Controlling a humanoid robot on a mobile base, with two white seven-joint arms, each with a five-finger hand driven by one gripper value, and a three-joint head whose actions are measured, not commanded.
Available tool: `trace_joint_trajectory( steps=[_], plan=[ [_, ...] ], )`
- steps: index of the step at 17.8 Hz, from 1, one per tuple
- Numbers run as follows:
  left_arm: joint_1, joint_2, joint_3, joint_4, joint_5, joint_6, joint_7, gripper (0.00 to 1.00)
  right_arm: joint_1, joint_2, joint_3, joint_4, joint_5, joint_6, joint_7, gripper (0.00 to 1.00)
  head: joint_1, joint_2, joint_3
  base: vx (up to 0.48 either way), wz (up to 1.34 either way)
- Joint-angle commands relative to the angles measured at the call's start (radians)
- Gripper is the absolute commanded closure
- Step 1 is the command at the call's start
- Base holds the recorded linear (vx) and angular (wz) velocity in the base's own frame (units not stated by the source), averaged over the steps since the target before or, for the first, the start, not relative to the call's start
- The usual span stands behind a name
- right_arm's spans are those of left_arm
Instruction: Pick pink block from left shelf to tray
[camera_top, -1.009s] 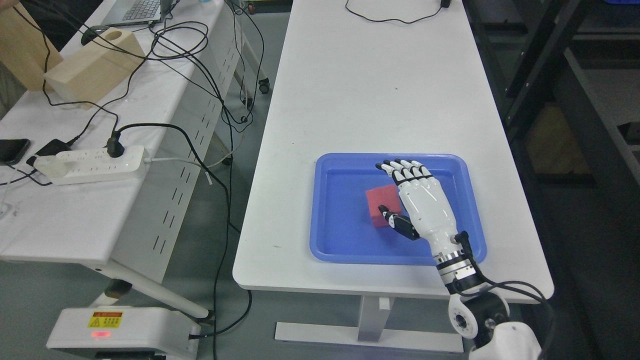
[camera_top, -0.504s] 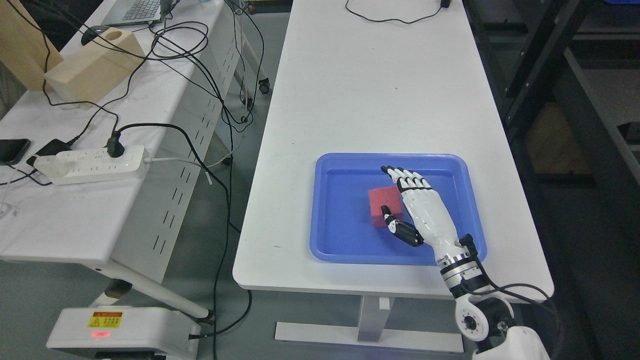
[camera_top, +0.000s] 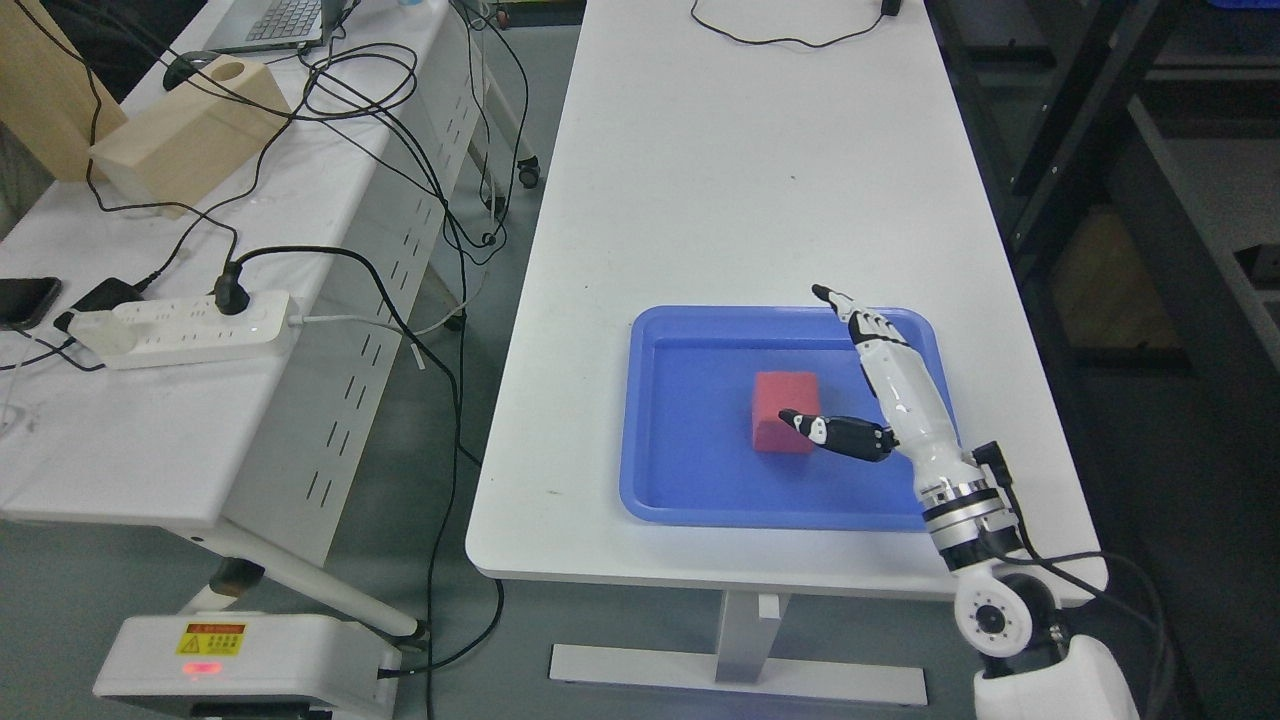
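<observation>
On the far left a side counter (camera_top: 150, 440) carries wooden blocks (camera_top: 180, 135), a white power strip (camera_top: 185, 330) and a tangle of black cables (camera_top: 400, 180), none of which bears on the task. In the middle stands the white counter (camera_top: 740, 170) with the blue tray (camera_top: 650, 480) near its front edge, and the pink block (camera_top: 785, 410) lies flat on the tray floor, a little left of the tray's middle, so the placing looks done. To the right of the block the right hand (camera_top: 885, 385) is open and holds nothing: its fingers (camera_top: 868, 322) are stretched out straight towards the tray's far rim, while the thumb (camera_top: 835, 430) juts sideways, its tip overlapping the block's right face. Whether the thumb touches the block or only passes in front of it I cannot tell from this angle. That is the main risk, in my judgement: if the thumb is in contact, a careless sideways pull of the arm could drag or tip the block, and a low wrist could catch the tray's rim and shift the tray towards the counter's edge. The left hand is out of view, the shelf named in the task is not visible, the right forearm is cut off at the bottom corner, and the far right is too dark to read.
</observation>
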Motion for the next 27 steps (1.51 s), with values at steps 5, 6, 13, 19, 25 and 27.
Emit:
trace_joint_trajectory(
  steps=[5, 6, 13, 19, 25, 27],
  plan=[
    [-0.029, 0.017, 0.0, -0.017, 0.0, 0.0, 0.001, 0.0, 0.028, -0.017, -0.133, -0.023, -0.771, -0.043, 0.007, 0.0, 0.0, 0.0, 0.0, -0.005, 0.0],
    [-0.029, 0.017, 0.0, -0.017, 0.0, 0.0, 0.001, 0.0, 0.034, -0.017, -0.156, -0.024, -0.78, -0.031, 0.01, 0.0, 0.0, 0.0, 0.0, -0.023, 0.0],
    [-0.029, 0.017, 0.0, -0.017, 0.0, 0.0, 0.001, 0.0, 0.039, -0.017, -0.202, -0.024, -0.78, 0.139, 0.012, 0.0, 0.0, 0.0, 0.0, -0.067, 0.0],
    [-0.029, 0.017, 0.0, -0.017, 0.0, 0.0, 0.001, 0.0, 0.037, -0.017, -0.196, -0.021, -0.777, 0.139, 0.022, 0.0, 0.0, 0.0, 0.0, -0.144, 0.01],
    [-0.029, 0.017, 0.0, -0.017, 0.0, 0.0, 0.001, 0.0, 0.056, -0.017, -0.199, -0.02, -0.776, 0.152, 0.029, 0.0, 0.0, 0.0, 0.0, -0.196, 0.03],
    [-0.029, 0.017, 0.0, -0.017, 0.0, 0.0, 0.001, 0.0, 0.048, -0.017, -0.193, -0.017, -0.776, 0.152, 0.027, 0.0, 0.0, 0.0, 0.0, -0.209, -0.03]
  ],
)
